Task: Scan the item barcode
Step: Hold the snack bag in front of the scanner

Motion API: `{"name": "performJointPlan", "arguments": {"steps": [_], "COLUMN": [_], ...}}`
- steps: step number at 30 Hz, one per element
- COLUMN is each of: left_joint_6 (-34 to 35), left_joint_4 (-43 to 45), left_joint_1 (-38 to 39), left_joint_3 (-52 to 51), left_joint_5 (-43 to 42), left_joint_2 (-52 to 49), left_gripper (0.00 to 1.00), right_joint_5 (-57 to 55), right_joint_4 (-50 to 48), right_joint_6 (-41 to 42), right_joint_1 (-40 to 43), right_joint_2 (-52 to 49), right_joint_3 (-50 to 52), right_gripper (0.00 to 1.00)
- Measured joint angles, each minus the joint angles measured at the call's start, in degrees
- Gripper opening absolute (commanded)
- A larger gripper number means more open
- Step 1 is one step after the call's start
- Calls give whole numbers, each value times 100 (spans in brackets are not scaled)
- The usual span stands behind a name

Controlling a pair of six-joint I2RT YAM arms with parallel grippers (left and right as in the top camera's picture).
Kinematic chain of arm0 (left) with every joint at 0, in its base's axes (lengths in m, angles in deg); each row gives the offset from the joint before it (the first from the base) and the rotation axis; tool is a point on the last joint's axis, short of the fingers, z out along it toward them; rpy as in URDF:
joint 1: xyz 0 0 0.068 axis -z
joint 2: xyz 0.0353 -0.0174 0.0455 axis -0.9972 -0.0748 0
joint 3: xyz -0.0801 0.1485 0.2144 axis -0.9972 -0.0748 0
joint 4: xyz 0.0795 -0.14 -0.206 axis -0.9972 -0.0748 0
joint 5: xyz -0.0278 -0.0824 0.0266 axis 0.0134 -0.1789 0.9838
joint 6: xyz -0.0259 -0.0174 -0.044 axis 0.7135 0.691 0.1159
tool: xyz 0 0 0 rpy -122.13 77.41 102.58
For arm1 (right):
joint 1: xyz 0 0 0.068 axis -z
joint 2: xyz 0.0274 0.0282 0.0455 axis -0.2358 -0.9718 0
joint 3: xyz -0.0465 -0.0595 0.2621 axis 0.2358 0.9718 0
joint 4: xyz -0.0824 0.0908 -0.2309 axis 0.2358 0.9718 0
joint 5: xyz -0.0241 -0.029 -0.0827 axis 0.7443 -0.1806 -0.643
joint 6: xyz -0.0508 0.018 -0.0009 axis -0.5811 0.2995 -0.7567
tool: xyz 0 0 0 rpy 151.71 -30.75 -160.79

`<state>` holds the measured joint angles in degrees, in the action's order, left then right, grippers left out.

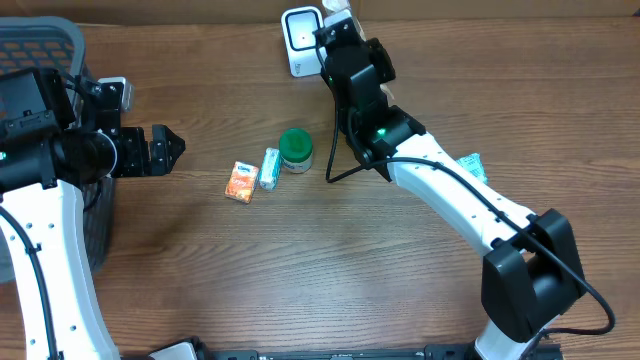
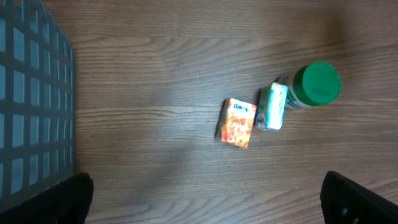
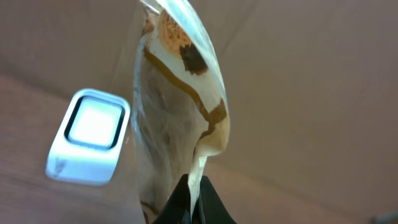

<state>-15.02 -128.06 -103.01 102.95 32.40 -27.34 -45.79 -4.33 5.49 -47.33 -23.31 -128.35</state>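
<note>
My right gripper (image 1: 336,24) (image 3: 194,198) is shut on the edge of a cream plastic packet (image 3: 177,106) with brown markings, holding it up at the table's far edge. The packet (image 1: 338,8) hangs just right of the white barcode scanner (image 1: 300,38) (image 3: 90,137), whose window faces me. No barcode shows on the packet. My left gripper (image 1: 170,148) (image 2: 208,190) hovers open over bare wood at the left, with nothing between its fingers.
An orange box (image 1: 240,182) (image 2: 238,122), a pale green packet (image 1: 269,168) (image 2: 272,107) and a green-lidded jar (image 1: 296,150) (image 2: 316,84) lie mid-table. A grey basket (image 1: 40,50) (image 2: 31,93) stands far left. A teal item (image 1: 472,165) shows beside the right arm. A brown cardboard wall runs along the back.
</note>
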Motion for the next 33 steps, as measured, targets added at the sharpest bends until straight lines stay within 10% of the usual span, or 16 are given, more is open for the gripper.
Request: {"name": "performJointPlan", "arguments": {"steps": [15,33], "left_joint_6": [0,0], "left_joint_4": [0,0], "left_joint_1": [0,0], "left_joint_3": [0,0], "left_joint_5": [17,17], "left_joint_2": [0,0], "left_gripper": [99,100], "right_joint_5": [-503,-291], "right_joint_4": [-3136,-3331], "right_joint_6": [-2623,-3451], "right_joint_1": [-4,0], "right_joint_2": [-1541,-2155], "right_joint_3": [-24,-24], "right_gripper": [4,4]}}
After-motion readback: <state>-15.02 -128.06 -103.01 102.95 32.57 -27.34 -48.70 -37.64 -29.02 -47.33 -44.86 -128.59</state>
